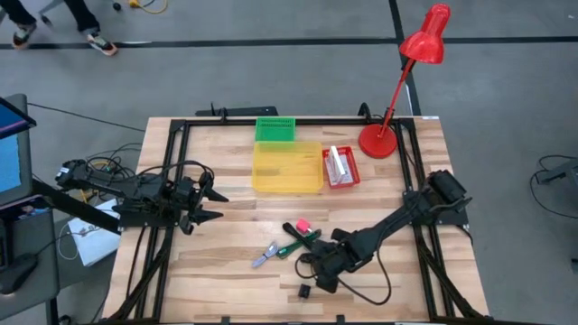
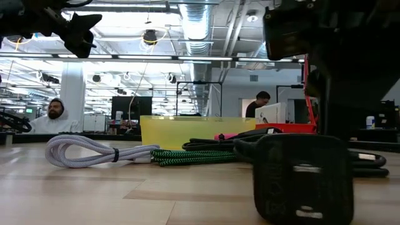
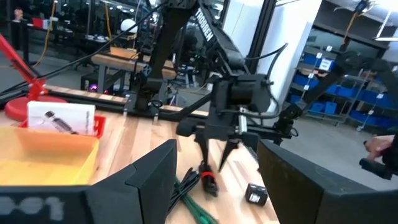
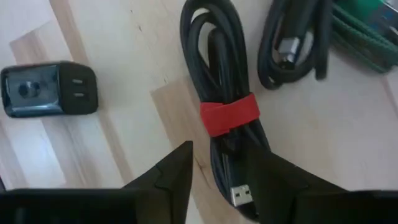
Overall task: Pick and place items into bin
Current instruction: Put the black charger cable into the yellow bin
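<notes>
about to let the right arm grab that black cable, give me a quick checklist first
1. Right pincer open: ok.
2. Right pincer above the black cable with red strap: ok, cable lies between the fingers, not yet gripped.
3. Black charger block apart from the cable: ok.
4. Second black cable close beside the target: not ok, may snag.
5. Yellow bin has room: ok, looks empty.
6. Left pincer away at the table's left: ok.

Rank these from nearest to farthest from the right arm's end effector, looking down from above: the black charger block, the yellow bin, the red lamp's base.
From the right end effector, in the high view:
1. Black charger block, just beside it near the table's front edge.
2. Yellow bin, mid-table toward the back.
3. Red lamp's base, at the back right corner.
</notes>
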